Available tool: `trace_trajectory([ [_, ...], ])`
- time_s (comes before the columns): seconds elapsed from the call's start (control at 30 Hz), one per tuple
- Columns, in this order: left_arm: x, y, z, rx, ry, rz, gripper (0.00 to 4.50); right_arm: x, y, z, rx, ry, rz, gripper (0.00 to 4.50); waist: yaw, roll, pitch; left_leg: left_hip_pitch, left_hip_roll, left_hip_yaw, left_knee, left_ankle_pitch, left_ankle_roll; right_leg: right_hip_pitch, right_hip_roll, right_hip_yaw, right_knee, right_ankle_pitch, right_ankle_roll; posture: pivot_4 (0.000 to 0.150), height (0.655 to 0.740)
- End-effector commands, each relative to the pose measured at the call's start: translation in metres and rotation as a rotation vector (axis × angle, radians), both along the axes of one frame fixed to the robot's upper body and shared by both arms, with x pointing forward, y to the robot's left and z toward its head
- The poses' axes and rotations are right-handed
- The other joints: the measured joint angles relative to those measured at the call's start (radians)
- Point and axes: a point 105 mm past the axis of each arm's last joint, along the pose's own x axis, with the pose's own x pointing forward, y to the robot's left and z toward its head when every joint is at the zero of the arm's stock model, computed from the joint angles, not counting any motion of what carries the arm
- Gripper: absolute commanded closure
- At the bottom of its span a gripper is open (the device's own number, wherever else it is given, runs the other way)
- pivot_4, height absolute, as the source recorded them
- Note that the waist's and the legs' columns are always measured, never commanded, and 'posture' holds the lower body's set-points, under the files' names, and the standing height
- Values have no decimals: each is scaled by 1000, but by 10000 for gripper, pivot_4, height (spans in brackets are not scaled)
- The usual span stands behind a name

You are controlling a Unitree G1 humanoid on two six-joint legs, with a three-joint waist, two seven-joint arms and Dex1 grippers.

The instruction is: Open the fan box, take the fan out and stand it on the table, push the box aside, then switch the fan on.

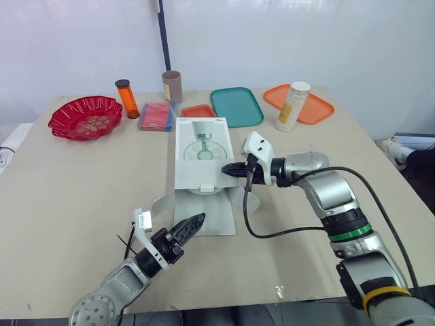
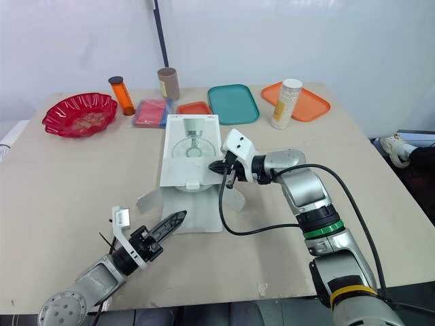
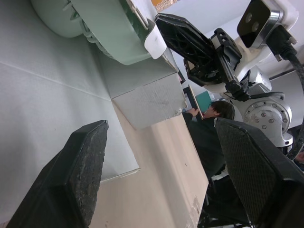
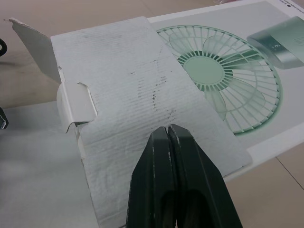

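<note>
White cardboard fan box [image 1: 197, 149] lies centre; red scalloped bowl [image 1: 64, 112] far left of it, orange plastic tray [image 1: 319, 109] far right.

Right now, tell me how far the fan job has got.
Done: the fan box is open at its near end, with the lid flap folded back over the printed top. In hand: the right gripper, fingers shut, rests on that flap; the left gripper, open, points at the opening. Left: a pale green shape, likely the fan, sits inside, so lifting it out, standing it, pushing the box aside and switching on remain.

Bright, even, diffuse light; faint soft shadows beside the fan box [image 1: 202, 159].
</note>
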Motion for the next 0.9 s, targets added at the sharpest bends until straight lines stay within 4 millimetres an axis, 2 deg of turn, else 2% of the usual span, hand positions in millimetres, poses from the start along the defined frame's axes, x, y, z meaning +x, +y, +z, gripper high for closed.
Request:
trace_trajectory([
  [0.03,-1,2,4,4,-13,6,6799,1,9,-3,18,30,9,45000,0,0,0,0,0,0,0,0,0,0,0,0,0,0,0,1500,7384],
  [0.33,1,1,7,19,-35,40,6799,1,28,22,146,38,41,45000,0,1,1,0,0,0,0,0,0,-1,0,0,0,-1,-1,1500,7384],
  [0.6,5,7,5,36,-37,80,6799,13,23,2,104,56,13,45000,1,1,1,-1,0,1,0,0,0,-1,0,0,0,-1,-1,1500,7384],
  [0.9,14,-2,2,31,-45,71,6799,26,21,2,92,31,-1,45000,1,1,1,-1,0,1,0,0,-1,-1,0,0,-1,0,0,1500,7384],
])
